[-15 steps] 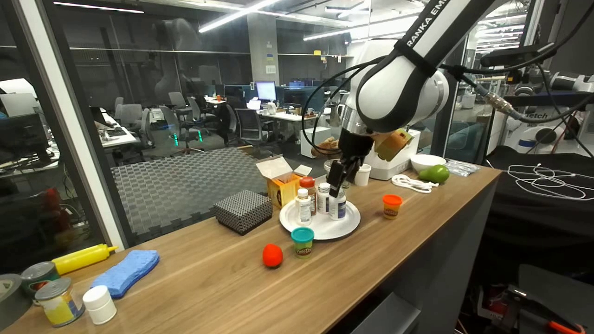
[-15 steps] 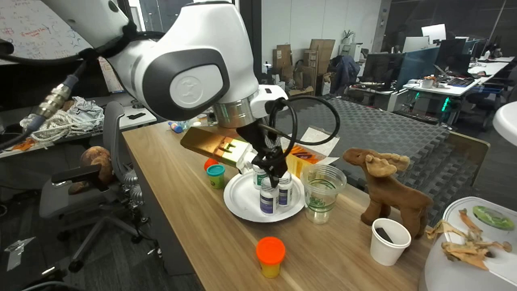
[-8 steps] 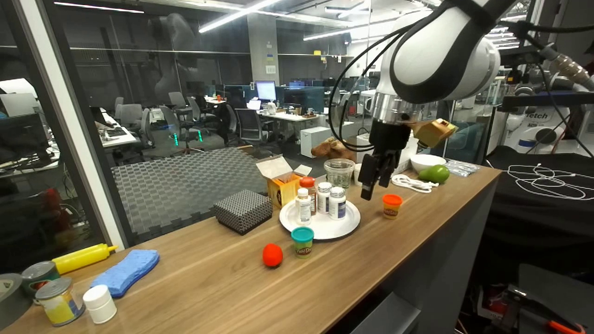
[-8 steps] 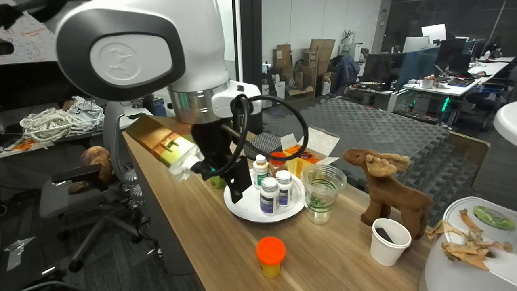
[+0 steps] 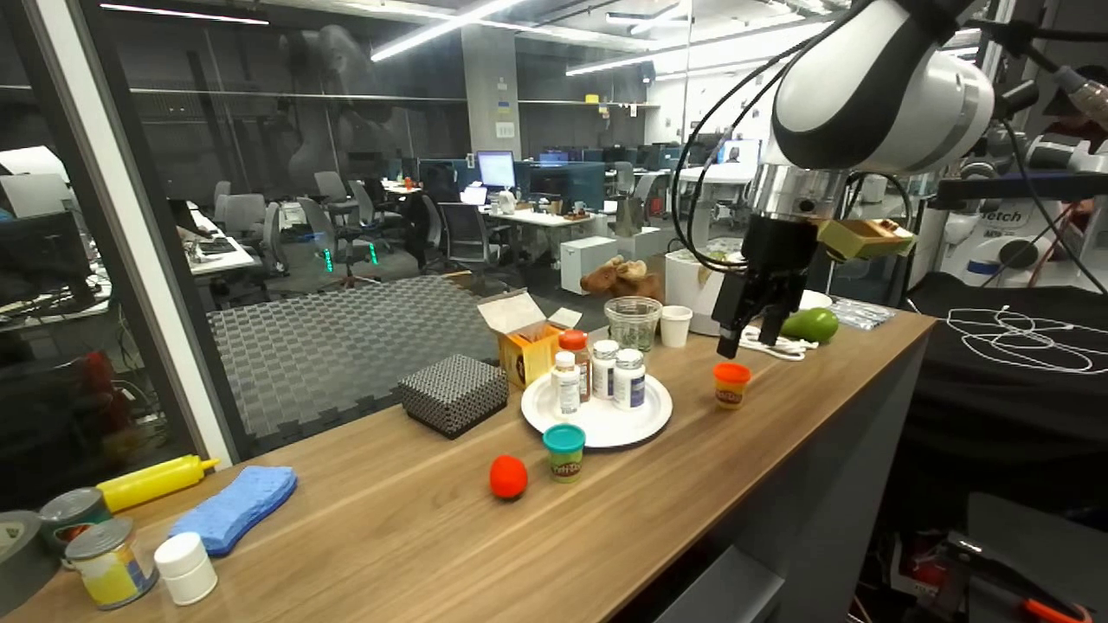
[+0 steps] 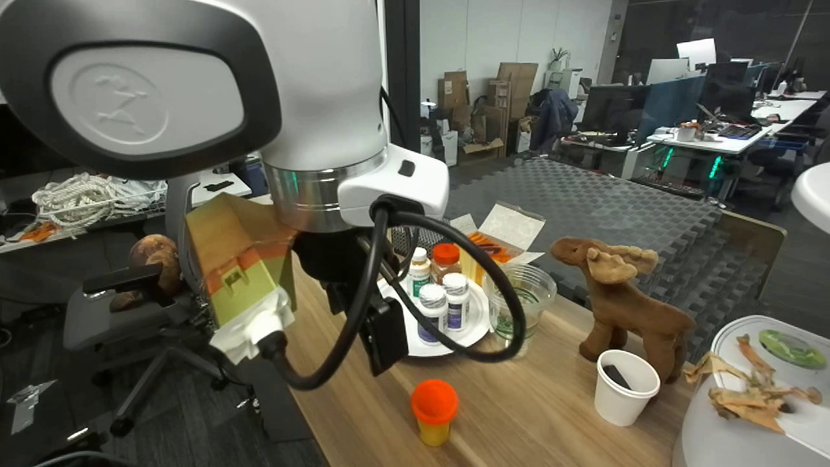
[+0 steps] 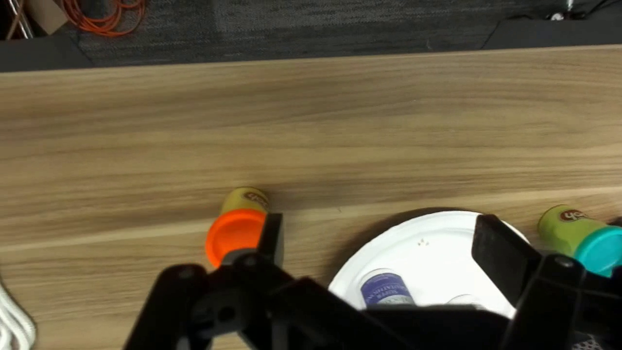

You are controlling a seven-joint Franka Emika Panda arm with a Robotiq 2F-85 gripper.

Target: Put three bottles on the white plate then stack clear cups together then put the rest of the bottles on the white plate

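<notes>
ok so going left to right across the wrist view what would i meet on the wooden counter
White cord, orange-lidded tub, white plate with a purple-labelled bottle on it, teal-lidded tub.

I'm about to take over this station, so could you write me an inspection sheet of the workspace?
Surface: wood-grain counter, items scattered along it.
Job's things: four capped bottles stand upright on the white plate; clear cups, apparently nested, stand beside it; one lone white bottle stands off it, near the blue sponge.
Clutter: includes orange-lidded tub, teal-lidded tub, round red item, brown plush toy, white paper cup.
Gripper: open, holding nothing, above the counter.
Cables: black cable hangs in loops near the gripper; white cord lies on the counter.
Surroundings: desks, office chairs, gray floor mat.
</notes>
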